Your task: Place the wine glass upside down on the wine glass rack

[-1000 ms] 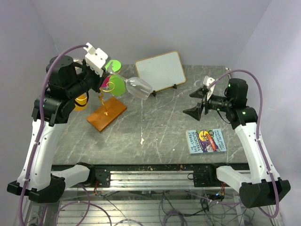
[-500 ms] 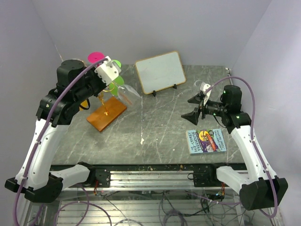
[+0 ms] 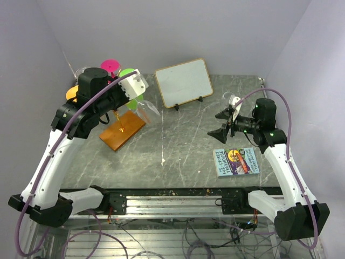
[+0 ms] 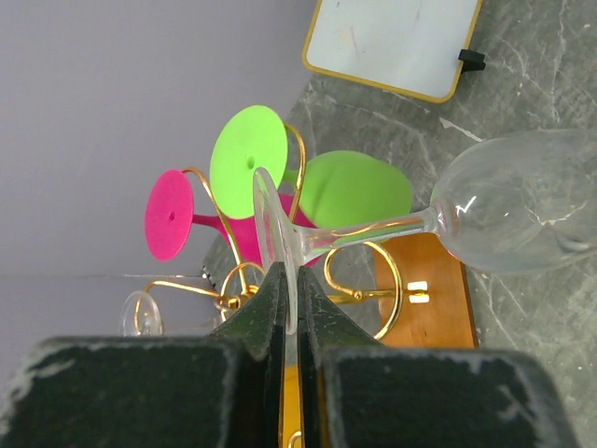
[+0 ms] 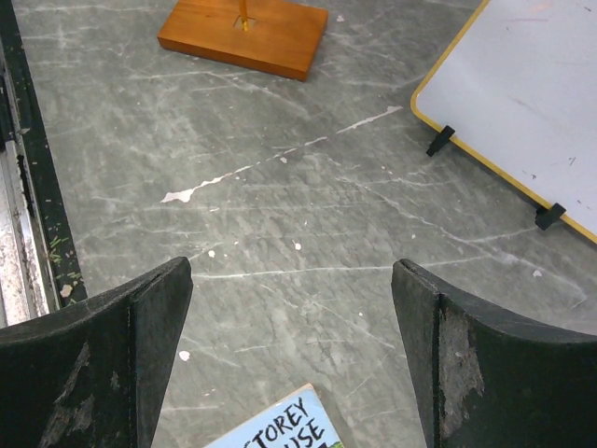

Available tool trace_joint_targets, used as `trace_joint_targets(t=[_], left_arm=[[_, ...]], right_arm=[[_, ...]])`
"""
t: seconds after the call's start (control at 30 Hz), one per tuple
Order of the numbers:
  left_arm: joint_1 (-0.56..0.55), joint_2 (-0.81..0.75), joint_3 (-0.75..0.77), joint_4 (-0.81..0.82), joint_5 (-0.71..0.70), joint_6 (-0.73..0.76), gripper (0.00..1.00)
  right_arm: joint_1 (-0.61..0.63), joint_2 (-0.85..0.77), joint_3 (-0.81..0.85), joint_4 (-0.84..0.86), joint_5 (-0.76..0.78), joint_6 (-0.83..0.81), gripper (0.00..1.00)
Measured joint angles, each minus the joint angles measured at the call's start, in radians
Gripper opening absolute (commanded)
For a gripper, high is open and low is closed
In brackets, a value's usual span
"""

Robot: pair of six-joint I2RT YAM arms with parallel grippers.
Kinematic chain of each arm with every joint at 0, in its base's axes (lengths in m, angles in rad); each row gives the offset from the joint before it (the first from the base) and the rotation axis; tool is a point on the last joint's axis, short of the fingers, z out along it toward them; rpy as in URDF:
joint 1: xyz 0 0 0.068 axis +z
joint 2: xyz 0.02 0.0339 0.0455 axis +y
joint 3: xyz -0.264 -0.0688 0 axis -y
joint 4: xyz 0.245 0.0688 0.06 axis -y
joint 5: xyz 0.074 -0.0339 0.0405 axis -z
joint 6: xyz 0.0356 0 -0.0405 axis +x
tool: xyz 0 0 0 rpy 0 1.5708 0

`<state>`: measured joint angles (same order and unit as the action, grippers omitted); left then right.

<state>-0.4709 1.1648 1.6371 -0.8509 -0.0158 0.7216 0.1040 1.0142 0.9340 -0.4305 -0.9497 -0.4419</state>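
The left gripper (image 4: 289,303) is clamped on the foot of the clear glass (image 4: 518,210), holding it on its side. Over the last second the left arm has swung round above the rack (image 4: 364,280) and drawn the glass in. The bowl, which reached out toward the whiteboard (image 3: 183,81), now hangs tilted just beside the gold arms. In the wrist view the stem crosses a spiral, but whether it sits inside is unclear. Coloured glasses (image 4: 247,159) already hang there. Hanging looks close but not done. The right gripper (image 5: 289,289) is spread wide and empty, hovering over the table (image 5: 308,205) near a book (image 3: 236,161).
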Motion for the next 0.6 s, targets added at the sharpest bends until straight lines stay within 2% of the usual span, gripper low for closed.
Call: trace_joint_targets(t=[0.6], left_arm=[[-0.026, 0.066, -0.027, 0.038, -0.148, 0.036, 0.07]], right_arm=[[-0.005, 0.004, -0.011, 0.002, 0.000, 0.000, 0.88]])
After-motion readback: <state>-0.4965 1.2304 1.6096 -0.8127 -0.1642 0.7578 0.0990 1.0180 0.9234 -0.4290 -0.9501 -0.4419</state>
